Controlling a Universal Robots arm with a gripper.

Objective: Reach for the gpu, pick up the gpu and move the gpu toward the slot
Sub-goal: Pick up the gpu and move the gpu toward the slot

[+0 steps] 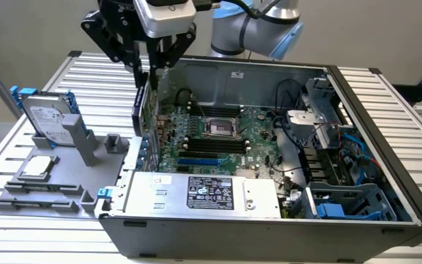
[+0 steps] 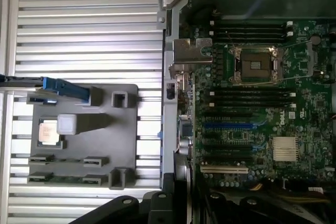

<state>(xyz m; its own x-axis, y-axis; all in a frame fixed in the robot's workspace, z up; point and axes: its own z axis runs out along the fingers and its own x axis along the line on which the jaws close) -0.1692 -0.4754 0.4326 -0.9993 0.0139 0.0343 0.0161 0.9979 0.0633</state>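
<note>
Hanging over the open PC case, the pincer is closed on the gpu, gripping its upper edge. Card hangs vertical, edge-on and dark, w/ its lower part over the edge of the case wall on the exterior view's left, not yet above the motherboard's expansion slots. In the wrist view the card's silver bracket sits by the case edge, next to the board. Grey fixture tray on the slatted bench holds the hard drive w/ blue rails upright, and a small silver chip nearby.
</note>
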